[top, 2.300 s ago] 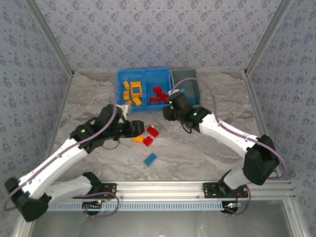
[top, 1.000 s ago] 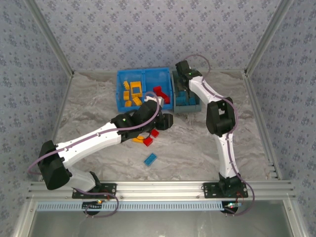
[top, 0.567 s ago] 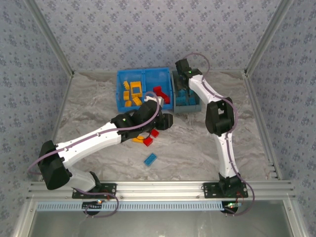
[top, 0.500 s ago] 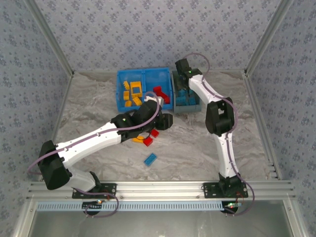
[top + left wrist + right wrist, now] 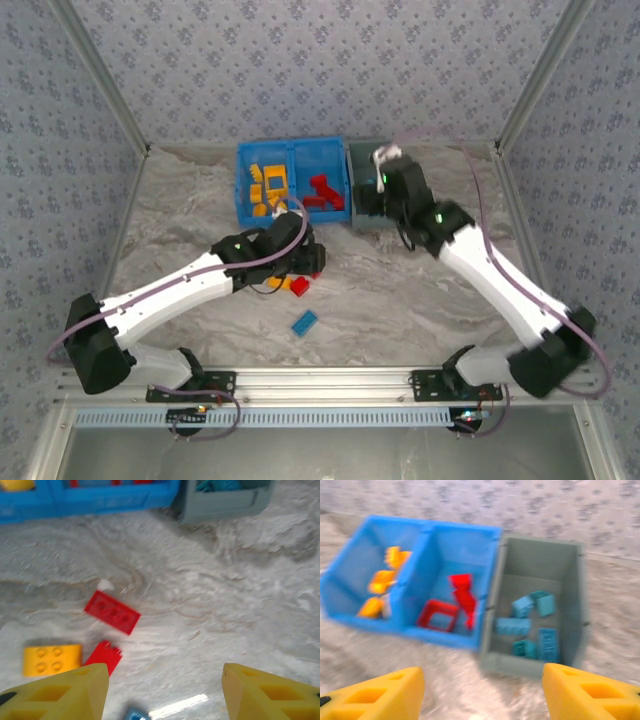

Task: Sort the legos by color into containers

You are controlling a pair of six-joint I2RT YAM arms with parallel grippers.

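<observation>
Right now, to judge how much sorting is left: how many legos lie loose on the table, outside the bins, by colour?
Red legos: 2
Yellow lego: 1
Light blue lego: 1
Total: 4 loose on the table

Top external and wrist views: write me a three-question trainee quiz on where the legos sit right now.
1. True or false: the grey bin holds red legos.
2. Which colour fills the blue bin's left compartment? A red, B orange-yellow, C light blue.
3. Fill in: the loose light blue brick lies ___ to the table's near edge than the loose red bricks.
Key: 1 false; 2 B; 3 nearer.
</observation>
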